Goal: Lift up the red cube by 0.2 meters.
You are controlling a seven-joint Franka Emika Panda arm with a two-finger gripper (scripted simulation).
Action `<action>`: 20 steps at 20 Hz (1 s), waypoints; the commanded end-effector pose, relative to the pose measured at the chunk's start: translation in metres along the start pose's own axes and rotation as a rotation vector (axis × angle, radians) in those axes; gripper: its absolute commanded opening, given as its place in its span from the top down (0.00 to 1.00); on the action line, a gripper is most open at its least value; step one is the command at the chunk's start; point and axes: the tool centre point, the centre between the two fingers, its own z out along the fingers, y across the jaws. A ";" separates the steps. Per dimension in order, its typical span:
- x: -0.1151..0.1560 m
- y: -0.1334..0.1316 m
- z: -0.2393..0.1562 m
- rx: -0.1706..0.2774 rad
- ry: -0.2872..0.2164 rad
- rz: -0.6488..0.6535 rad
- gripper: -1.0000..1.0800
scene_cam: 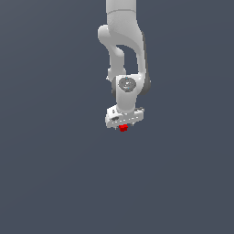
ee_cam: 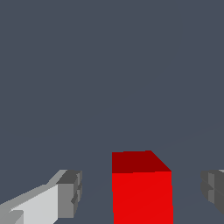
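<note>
With the gripper (ee_cam: pixel 140 192) spread, red cube (ee_cam: pixel 142 192) between the jaws (nearer one finger), centre, then close.

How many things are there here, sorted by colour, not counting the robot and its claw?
Red: 1, the red cube, sitting between the open fingers of the claw
Other colours: 0
Total: 1
</note>
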 end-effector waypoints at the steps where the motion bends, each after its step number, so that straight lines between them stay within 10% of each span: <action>1: -0.007 0.000 0.012 -0.002 0.001 -0.019 0.04; 9: -0.015 0.000 0.027 -0.004 -0.001 -0.043 0.04; 10: -0.015 0.000 0.027 -0.004 -0.001 -0.043 1.00; 20: -0.015 0.000 0.027 -0.004 0.000 -0.043 1.00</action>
